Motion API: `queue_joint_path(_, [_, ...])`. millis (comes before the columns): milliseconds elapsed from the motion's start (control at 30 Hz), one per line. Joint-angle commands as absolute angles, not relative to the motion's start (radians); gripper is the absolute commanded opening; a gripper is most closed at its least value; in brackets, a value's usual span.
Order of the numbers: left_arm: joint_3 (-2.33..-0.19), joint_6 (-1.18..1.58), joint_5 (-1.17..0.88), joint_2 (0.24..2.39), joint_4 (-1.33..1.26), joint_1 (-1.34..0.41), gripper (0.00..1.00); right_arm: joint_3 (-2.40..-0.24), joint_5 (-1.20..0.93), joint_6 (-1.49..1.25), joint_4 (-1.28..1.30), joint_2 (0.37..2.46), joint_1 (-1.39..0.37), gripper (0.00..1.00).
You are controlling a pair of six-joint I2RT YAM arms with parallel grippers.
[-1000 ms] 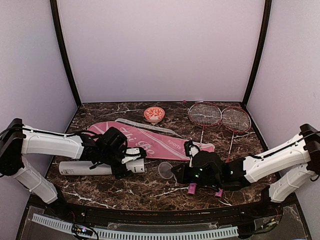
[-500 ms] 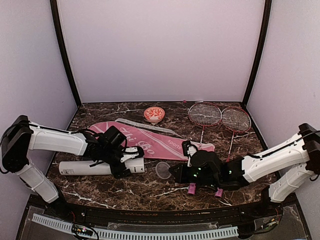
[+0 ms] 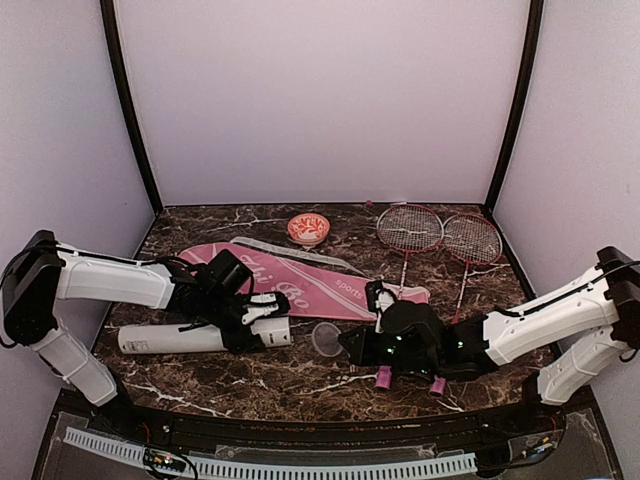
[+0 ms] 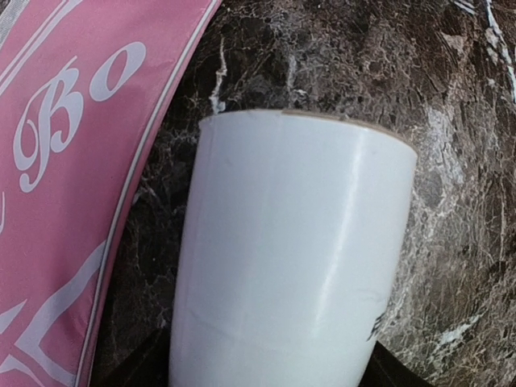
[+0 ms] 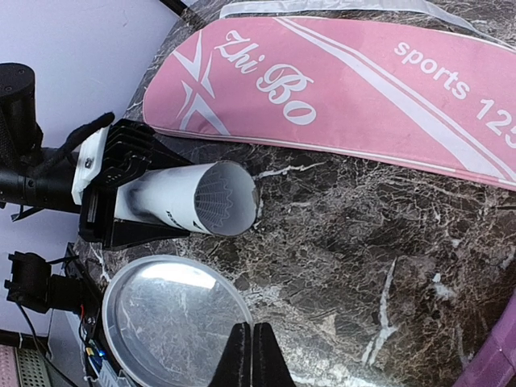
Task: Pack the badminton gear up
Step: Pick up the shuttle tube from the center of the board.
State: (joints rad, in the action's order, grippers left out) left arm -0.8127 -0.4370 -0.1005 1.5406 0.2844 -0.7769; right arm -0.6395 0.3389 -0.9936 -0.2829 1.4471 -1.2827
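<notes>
A: Top external view first: where does the tube sit for the coming move?

B: On the dark marble counter (image 3: pixel 300 385), near its front edge, just beside the pink racket cover (image 3: pixel 300 285). The long white tube (image 3: pixel 170 339) lies flat. Its long axis runs left to right, and its open mouth is turned to the right.

A: And the arms?

B: The left end effector (image 3: pixel 255 328) sits astride the tube close to the mouth. Its jaws are set wide and closing around the tube, but the left wrist view shows no clear grip yet. The right end effector (image 3: pixel 352 345) is just to the right of the mouth and is the farther one from it. Its tips are pinched together and point roughly along the tube's axis.

A: Is it holding something?

B: A clear lid (image 5: pixel 173 322) sits right at its tips. It seems to be pinched by the rim, though the contact itself is low in the right wrist view. The mouth lies ahead of the lid, to its left and a little apart.

A: How does the tube look?

B: Smooth and glossy white, with a thin tan rim. Inside the mouth there is what looks like a shuttlecock's (image 5: pixel 211 197) feather skirt.
</notes>
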Motion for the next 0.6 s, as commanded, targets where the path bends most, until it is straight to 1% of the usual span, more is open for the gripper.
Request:
queue_joint_path(0, [-0.814, -0.418, -0.161, 1.488, 0.301, -0.776, 0.68, -0.635, 0.378, -1.007, -0.273, 1.413, -1.29, 0.0])
queue_joint_path(133, [-0.805, -0.399, -0.182, 1.446, 0.287, -0.784, 0.67, -0.627, 0.398, -1.017, -0.252, 1.392, -1.288, 0.0])
queue_joint_path(267, [-0.765, -0.401, -0.185, 1.353, 0.231, -0.813, 0.67, -0.622, 0.419, -1.034, -0.229, 1.353, -1.287, 0.0])
queue_joint_path(567, [-0.712, -0.391, -0.162, 1.215, 0.137, -0.922, 0.67, -0.645, 0.436, -1.026, -0.164, 1.246, -1.29, 0.0])
